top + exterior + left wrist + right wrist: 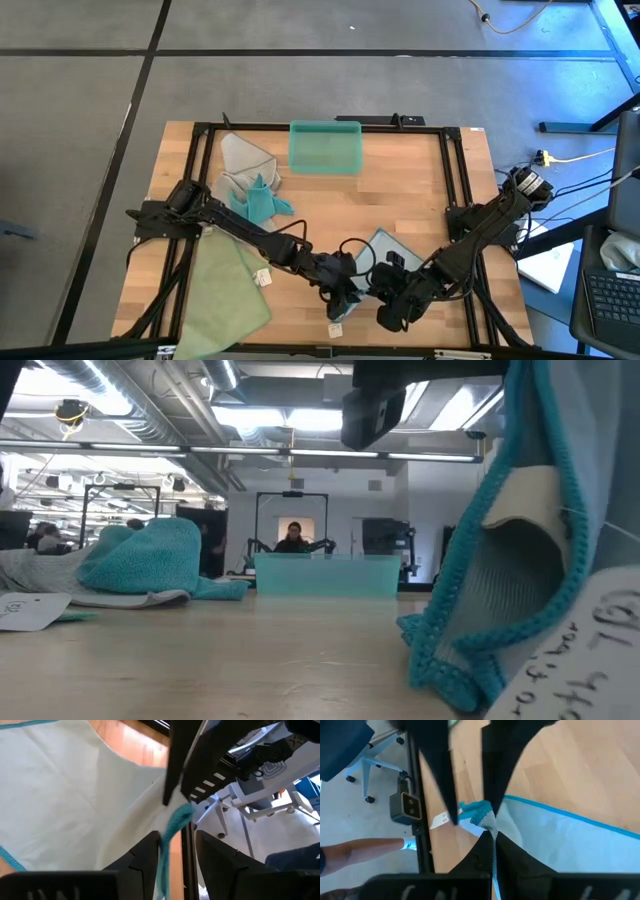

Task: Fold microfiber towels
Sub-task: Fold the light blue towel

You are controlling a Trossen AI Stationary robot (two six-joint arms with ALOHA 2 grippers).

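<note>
A pale grey-blue microfiber towel with teal stitched edging lies near the table's front edge, between my two arms. One corner is raised, and in the low view the towel hangs close to the camera with a white tag. My right gripper is shut on it near that corner. My left gripper is open, its fingers on either side of the same teal edge. Other towels lie at the left: pale green, teal and grey. My right gripper pinches the towel's teal-stitched edge between its two fingers, just behind the corner. The bunched corner sticks out past the fingertips. The fingers slant down; the towel hangs slack below, its lower fold on the table. My left gripper has the teal edge running between its fingers, against one finger. A gap shows beside the other finger. I cannot tell whether it grips the edge.
A teal plastic bin stands at the table's far middle. The pale green towel droops over the front left edge. A black frame borders the tabletop. Bare wood lies between the bin and the grippers. A person sits far behind the table.
</note>
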